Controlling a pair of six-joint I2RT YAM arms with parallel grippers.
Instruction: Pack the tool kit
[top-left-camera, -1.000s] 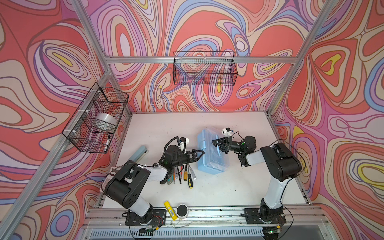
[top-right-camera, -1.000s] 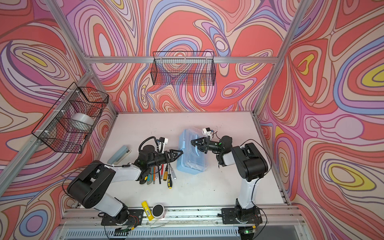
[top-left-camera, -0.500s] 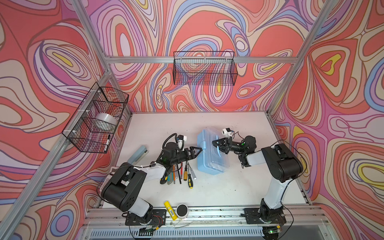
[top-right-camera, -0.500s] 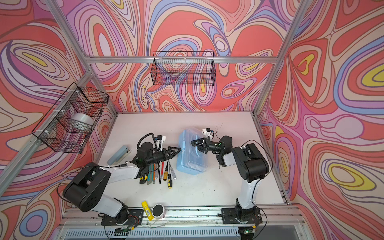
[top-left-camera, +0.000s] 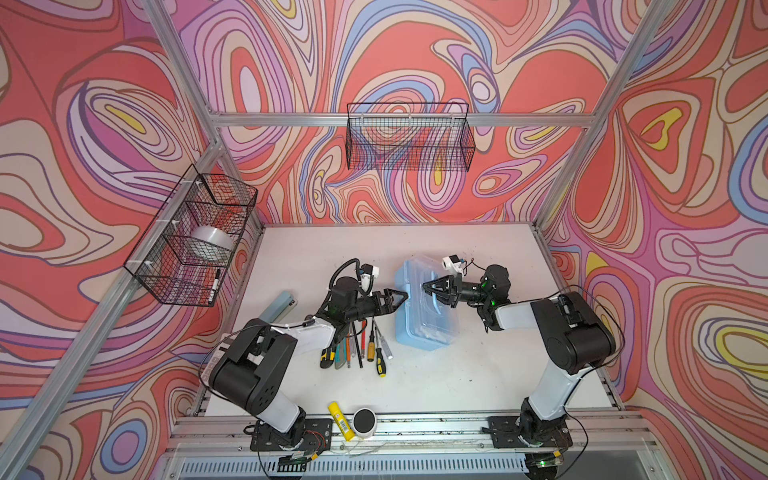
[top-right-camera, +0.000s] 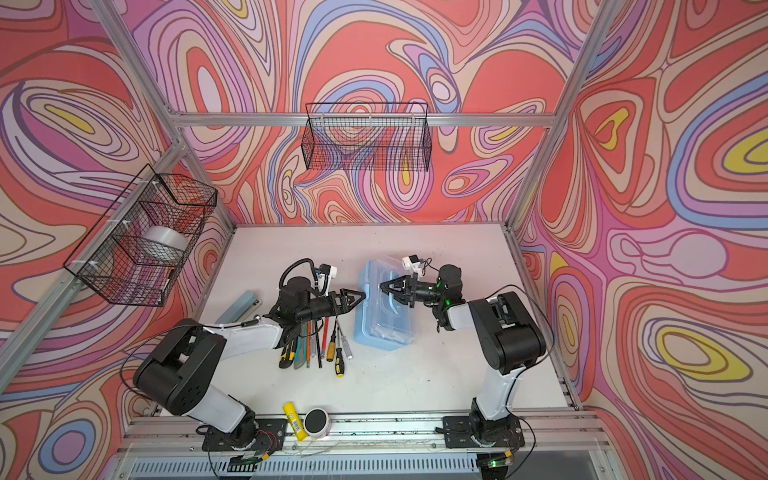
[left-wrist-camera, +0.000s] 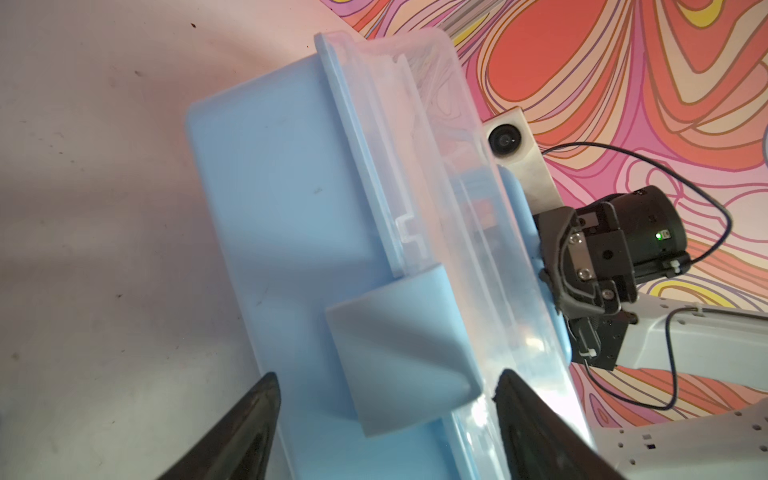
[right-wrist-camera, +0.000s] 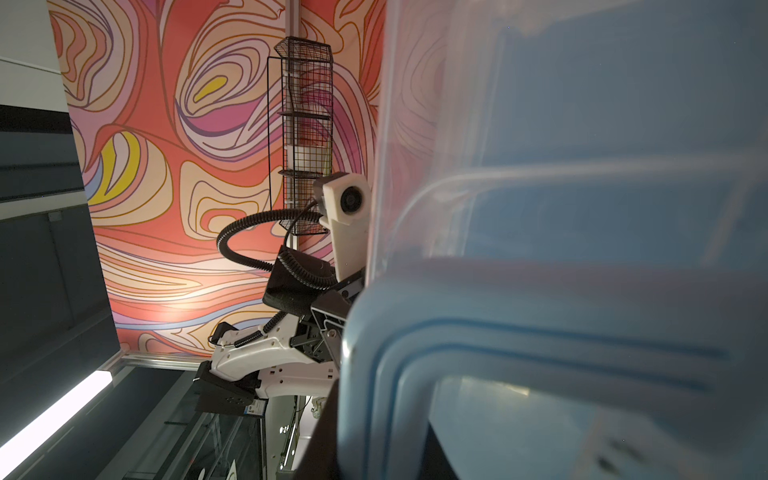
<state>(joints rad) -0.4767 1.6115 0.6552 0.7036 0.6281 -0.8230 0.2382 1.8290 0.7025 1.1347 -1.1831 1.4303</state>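
The tool kit's light-blue case (top-left-camera: 424, 332) (top-right-camera: 382, 336) with its clear lid lies mid-table. My right gripper (top-left-camera: 425, 286) (top-right-camera: 382, 286) is shut on its blue handle (right-wrist-camera: 386, 353), which fills the space between the dark fingers. On the opposite long side, my left gripper (top-left-camera: 404, 295) (top-right-camera: 362, 296) (left-wrist-camera: 386, 376) is open, its jaws standing either side of the blue side latch (left-wrist-camera: 399, 353) without touching it. Screwdrivers, utility knives and thin keys (top-left-camera: 361, 345) (top-right-camera: 320, 345) lie in a row on the table, partly under my left arm.
A grey-blue stapler (top-left-camera: 280, 305) lies at the left edge. A yellow stick (top-left-camera: 340, 420) and a round black-topped tub (top-left-camera: 364, 422) sit at the front rail. Wire baskets hang on the left wall (top-left-camera: 166, 270), holding a tape roll (top-left-camera: 208, 243), and on the back wall (top-left-camera: 409, 137).
My left gripper has shifted slightly toward the back beside the case and its jaws have narrowed a little. The right gripper and the case have not moved.
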